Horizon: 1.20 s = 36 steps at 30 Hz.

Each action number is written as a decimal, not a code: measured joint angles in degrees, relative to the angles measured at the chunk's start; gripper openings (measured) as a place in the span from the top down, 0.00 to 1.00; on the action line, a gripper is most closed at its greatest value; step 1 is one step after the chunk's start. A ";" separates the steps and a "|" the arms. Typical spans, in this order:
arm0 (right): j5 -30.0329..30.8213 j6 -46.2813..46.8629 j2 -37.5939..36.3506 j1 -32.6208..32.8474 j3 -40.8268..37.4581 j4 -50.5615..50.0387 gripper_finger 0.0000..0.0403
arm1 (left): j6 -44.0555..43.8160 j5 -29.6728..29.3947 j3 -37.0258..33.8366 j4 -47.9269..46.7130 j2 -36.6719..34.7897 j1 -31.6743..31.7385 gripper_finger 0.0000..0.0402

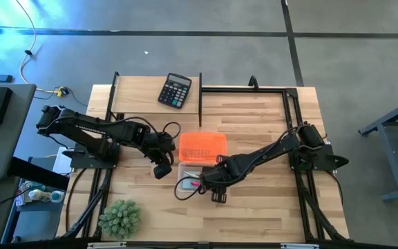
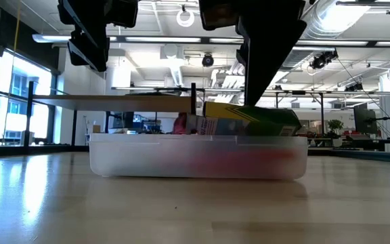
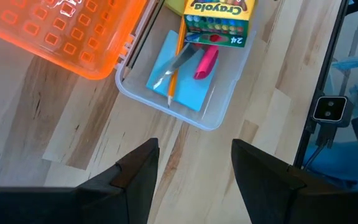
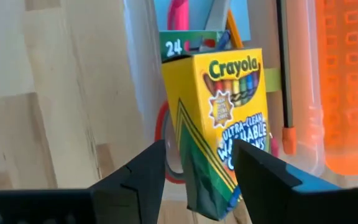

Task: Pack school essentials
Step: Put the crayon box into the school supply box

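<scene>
A clear plastic box [image 1: 187, 181] stands on the table and holds the school essentials. In it lie a pale blue note pad [image 3: 185, 84], a pencil [image 3: 173, 68], a pink pen [image 3: 206, 62] and scissors with a red handle [image 4: 165, 146]. The yellow-and-green crayon box [image 4: 222, 106] lies tilted on top of them, one end raised toward my right gripper [image 4: 201, 149]. That gripper is open, a finger on either side of the raised end. My left gripper [image 3: 194, 146] is open, hovering above bare table beside the clear box. My right gripper has its fingers level with the crayon box's raised end [image 4: 213, 199], coming slanting down from the table's right side. A dark gap shows beside one finger; whether the other finger [image 4: 253, 180] touches the carton, I cannot tell.
An orange lid [image 1: 202, 145] lies against the clear box's far side. A black calculator [image 1: 175, 90] sits on the raised shelf at the far edge. A spiky green plant [image 1: 119, 218] stands at the near left corner. Bare wood lies to the right and near side.
</scene>
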 joint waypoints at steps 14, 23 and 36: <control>-5.15 1.31 2.73 -0.04 0.00 5.46 0.57 | 0.44 -0.02 0.00 0.04 0.00 0.00 0.53; -4.12 1.34 3.73 -0.81 0.00 6.93 0.58 | 0.46 -0.02 -0.01 0.92 -0.01 0.01 0.53; -3.91 3.85 4.50 -3.48 0.08 7.18 0.58 | 2.35 -0.03 -0.01 0.87 0.00 0.00 0.53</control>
